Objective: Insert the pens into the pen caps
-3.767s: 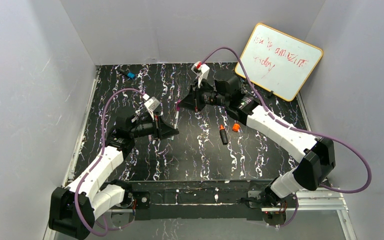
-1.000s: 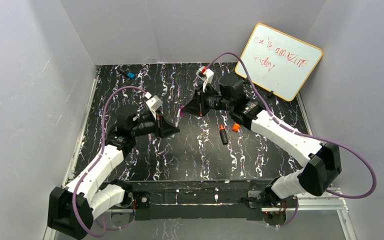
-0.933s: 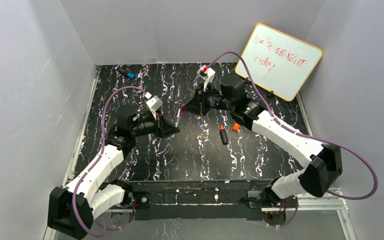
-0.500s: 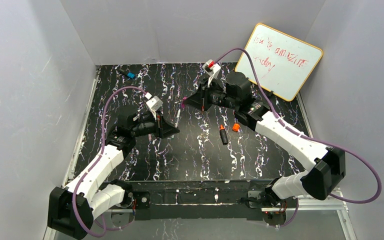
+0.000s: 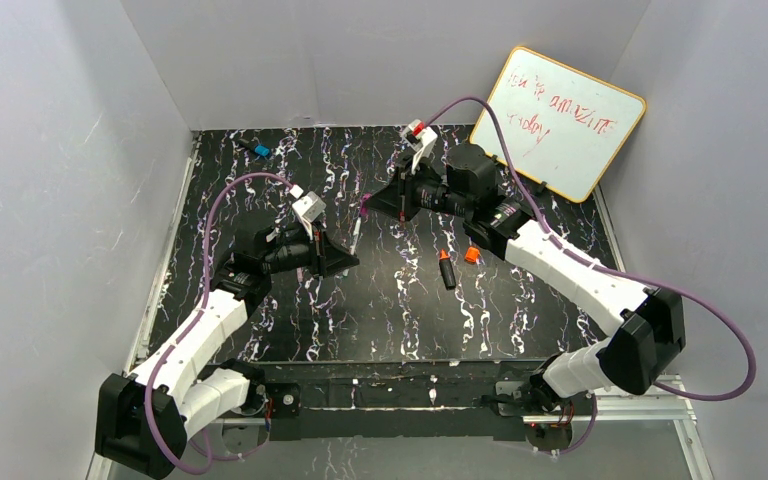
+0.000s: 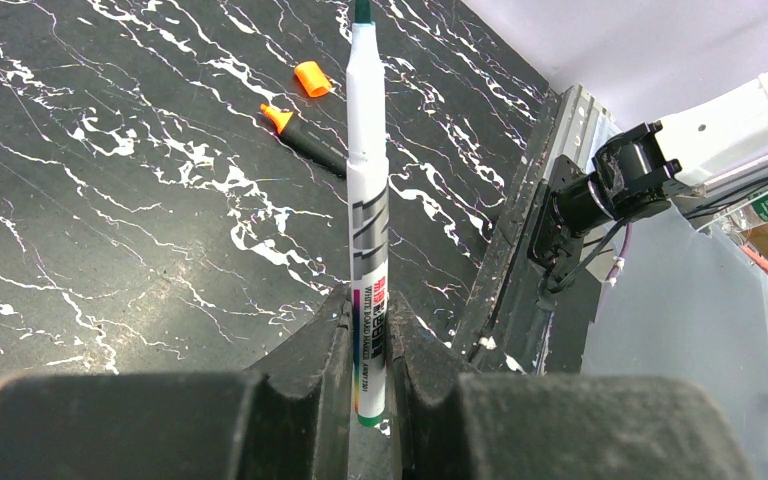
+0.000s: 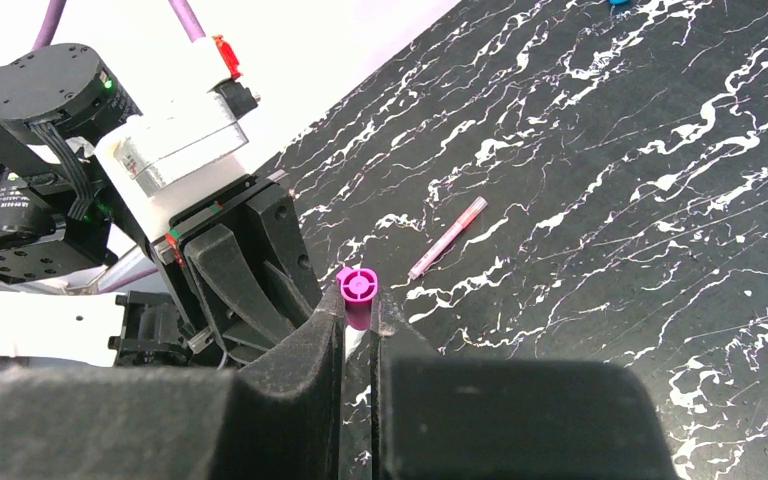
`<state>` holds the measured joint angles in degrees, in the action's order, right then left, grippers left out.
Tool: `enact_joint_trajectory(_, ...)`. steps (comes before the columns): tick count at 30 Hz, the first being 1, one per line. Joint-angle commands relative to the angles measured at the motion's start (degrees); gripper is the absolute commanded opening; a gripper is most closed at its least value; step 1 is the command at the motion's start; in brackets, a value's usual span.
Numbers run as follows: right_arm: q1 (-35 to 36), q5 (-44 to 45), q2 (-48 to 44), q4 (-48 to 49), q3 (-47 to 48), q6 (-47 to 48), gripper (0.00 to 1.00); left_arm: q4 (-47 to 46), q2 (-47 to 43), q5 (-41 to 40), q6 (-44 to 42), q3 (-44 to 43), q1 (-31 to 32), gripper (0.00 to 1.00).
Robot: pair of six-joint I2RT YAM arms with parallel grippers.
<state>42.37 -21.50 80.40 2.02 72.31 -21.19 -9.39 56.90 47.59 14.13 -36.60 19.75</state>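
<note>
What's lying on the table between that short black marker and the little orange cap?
Nothing; the left wrist view shows bare tabletop between the black marker and the orange cap.

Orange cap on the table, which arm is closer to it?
Right. The right arm passes just behind the orange cap, nearly over it. The left gripper, shut on the white pen, sits farther off to the cap's left.

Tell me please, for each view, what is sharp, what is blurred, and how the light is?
Top external: soft, even light, no hard shadows; the writing on the whiteboard is faint. Left wrist: the white pen is sharp, the near fingers dark and soft. Right wrist: the magenta cap is sharp; the upper left corner is washed out white.
</note>
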Motion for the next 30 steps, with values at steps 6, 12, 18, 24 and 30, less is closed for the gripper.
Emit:
enact_joint_trajectory(6, -0.4, -2.1, 0.7, 5.7, 0.2, -2.2, 0.14, -0.5, -0.7, 1.2, -0.3, -2.1, 0.2, 0.0)
enact_joint_trajectory(12, -0.3, -2.8, 1.1, 5.7, -0.1, -2.6, 0.14, -0.2, -1.0, 0.9, -0.5, -2.1, 0.2, 0.0)
enact_joint_trajectory(18, -0.3, -2.6, 0.7, 5.2, -1.0, -2.4, 0.14, -0.1, -1.2, 0.9, -0.6, -2.1, 0.2, 0.0)
enact_joint_trajectory(24, -0.3, -2.2, 0.5, 5.7, -2.1, -2.4, 0.14, -0.1, -1.3, 1.1, -0.5, -2.0, 0.2, 0.0)
enact_joint_trajectory(30, -0.3, -2.0, 0.8, 6.0, -2.0, -2.2, 0.14, -0.2, -1.3, 1.0, -0.5, -2.1, 0.3, 0.0)
